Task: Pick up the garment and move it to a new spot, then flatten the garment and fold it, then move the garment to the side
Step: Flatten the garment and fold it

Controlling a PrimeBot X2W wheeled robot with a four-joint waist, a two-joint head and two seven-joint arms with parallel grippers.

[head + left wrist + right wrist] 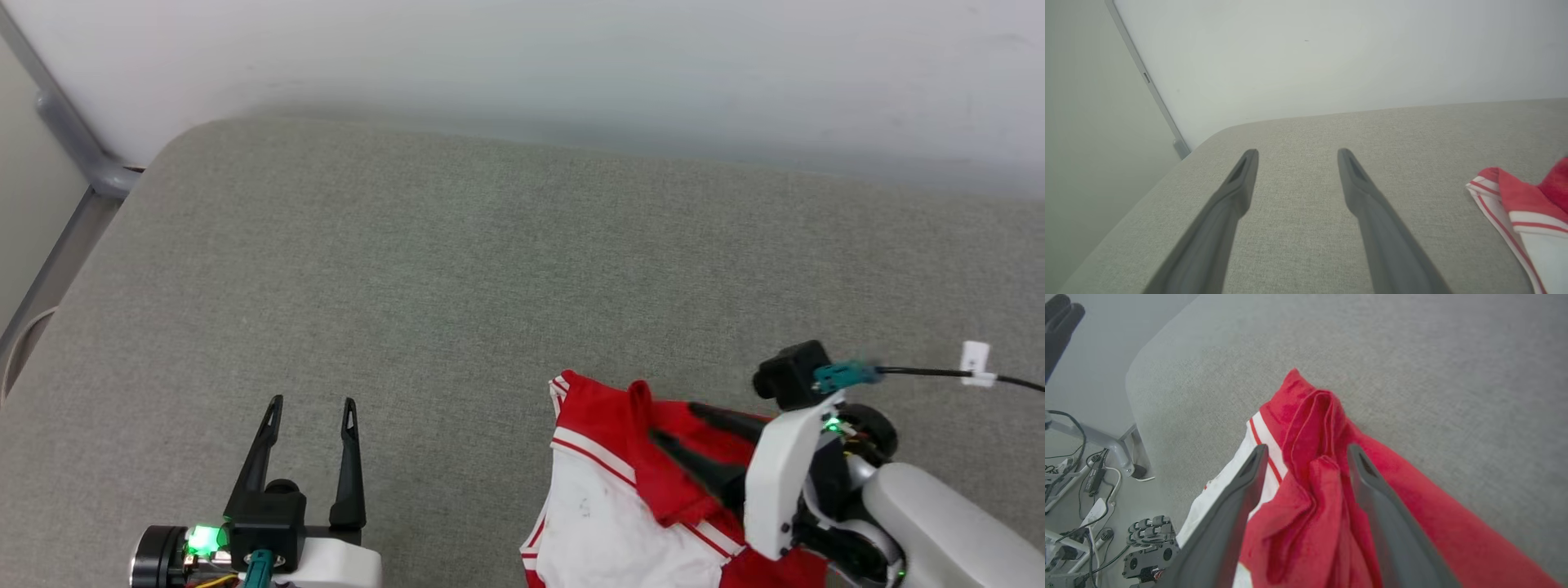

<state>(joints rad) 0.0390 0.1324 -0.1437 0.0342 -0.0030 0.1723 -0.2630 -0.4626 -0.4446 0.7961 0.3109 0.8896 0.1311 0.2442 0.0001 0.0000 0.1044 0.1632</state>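
- While the head view looks down on a grey fabric-covered surface [457, 269], the garment [600, 514] lies bunched at that surface's near edge on the robot's right. It shows as red cloth over a white panel with red-and-white striped trim.
- Above it, the right gripper [673, 420] reaches leftward from its white wrist, its dark fingers parted across the red folds and clamping nothing.
- At the lower left, the left gripper [313, 400] points up the view with its fingers wide apart and empty. It is well apart from the garment, with bare surface between them.
- A black cable [922, 371] carrying a white tag [976, 359] runs from the right wrist to the right edge. A pale wall [571, 57] stands behind the surface, and a grey metal rail [73, 139] runs down the far left.
- From the left wrist, the left gripper [1297, 152] is splayed and holds nothing over bare surface [1298, 212]. The garment [1519, 196] lies at the right edge, a striped hem corner and a red fold resting on the surface, clear of both fingers.
- From the right wrist, the right gripper [1308, 447] is released, and a ridge of red cloth rises between its two fingers. Whether either finger touches that ridge cannot be told.
- The garment [1412, 494] trails toward the lower right, and its white, red-striped part lies under the left-hand finger.
- Past the surface's rounded corner, cables [1090, 477] and dark machinery [1149, 539] sit on the floor [1098, 375].
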